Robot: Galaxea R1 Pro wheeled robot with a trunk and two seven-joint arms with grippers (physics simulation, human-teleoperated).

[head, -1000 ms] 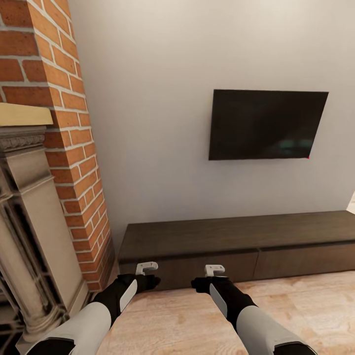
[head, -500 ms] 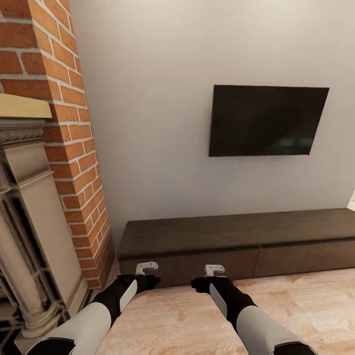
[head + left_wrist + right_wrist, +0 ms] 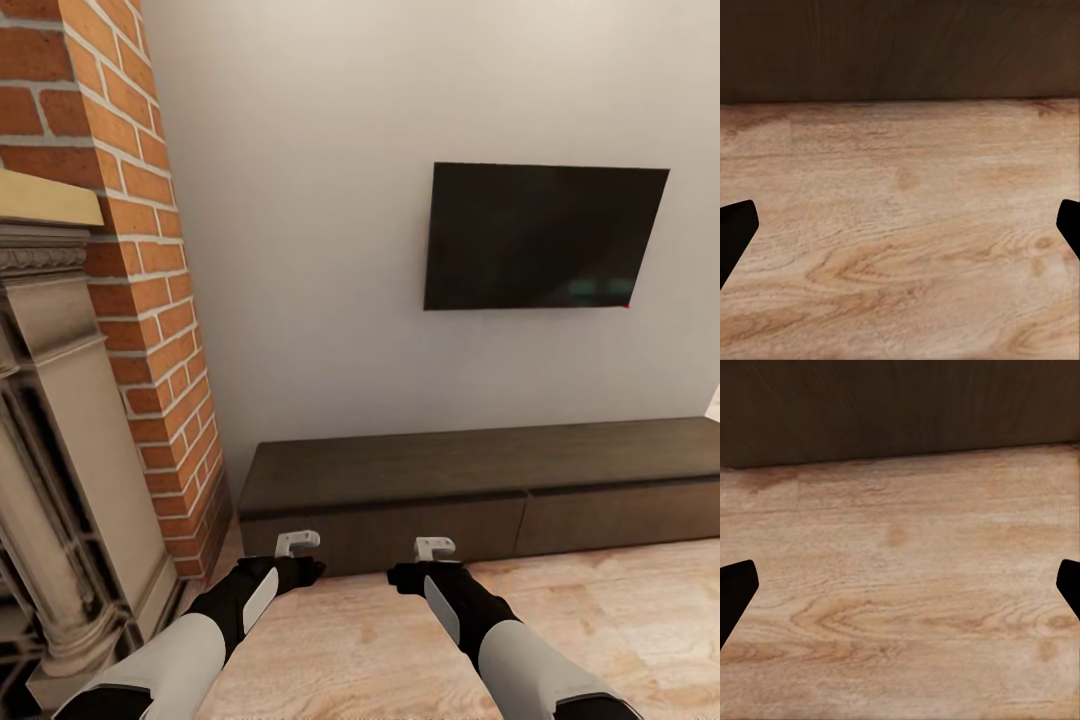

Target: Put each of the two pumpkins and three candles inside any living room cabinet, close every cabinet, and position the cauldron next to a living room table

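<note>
From the head camera, I am facing a pale wall (image 3: pixel 320 200) with a dark television (image 3: pixel 540 238) mounted on it. Below it runs the cabinet (image 3: pixel 470 490), long, low and dark brown, standing against the wall on the wooden floor (image 3: pixel 600 620). Its drawer fronts sit flush and closed, and its top is bare. To my left rises a red brick column (image 3: pixel 130 250), and in front of that a pale stone fireplace surround (image 3: pixel 60 450) topped by a light wooden mantel (image 3: pixel 45 198). Both my arms reach forward and low. My left fingers (image 3: pixel 297 543) hang just in front of the cabinet's left drawer front, and my right fingers (image 3: pixel 434 548) hang in front of the same front, further toward its middle seam. Neither pair holds anything.

In my left wrist camera, I look down at the floor's light wood grain, with the cabinet's dark front (image 3: pixel 900 49) across the far edge where it meets the boards. The dark tips of my left fingers (image 3: pixel 735 232) show at the two sides of the picture, spread wide apart, with only floor between them.

My right wrist camera shows much the same: pale floorboards and the cabinet's dark front (image 3: pixel 900 409) beyond them, its lower edge running slightly aslant. My right fingers (image 3: pixel 735 592) are also spread wide at the picture's sides, gripping nothing.
</note>
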